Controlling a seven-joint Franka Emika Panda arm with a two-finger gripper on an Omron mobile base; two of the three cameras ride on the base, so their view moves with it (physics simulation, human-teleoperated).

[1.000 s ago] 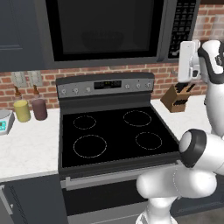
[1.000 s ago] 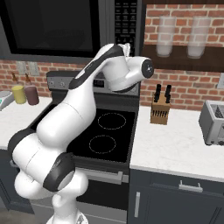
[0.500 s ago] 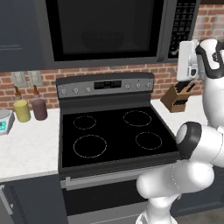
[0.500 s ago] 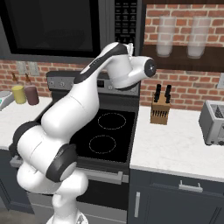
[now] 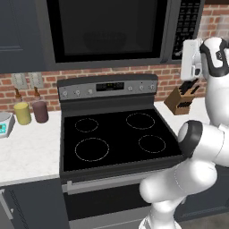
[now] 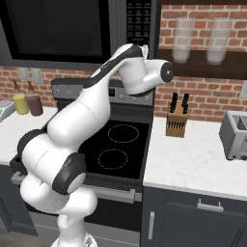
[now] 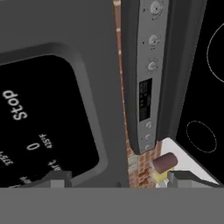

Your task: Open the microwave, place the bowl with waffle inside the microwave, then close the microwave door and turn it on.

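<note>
Over the last second the arm's lower links have shifted slightly in both base views, the elbow swinging a little, while the hand (image 5: 191, 60) at the microwave (image 5: 112, 31) keypad (image 5: 188, 27) has barely drifted. The pincer's (image 7: 118, 178) fingers have begun to narrow from their widest spread, right at the keypad.

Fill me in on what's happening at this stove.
The robot arm has its gripper raised to the keypad at the right end of the microwave above the stove. The microwave door is shut, and a faint bowl shape shows behind the glass. In the hand view the keypad's Stop label sits off to the left of the fingertips, which hold nothing. It looks set to press a button.
</note>
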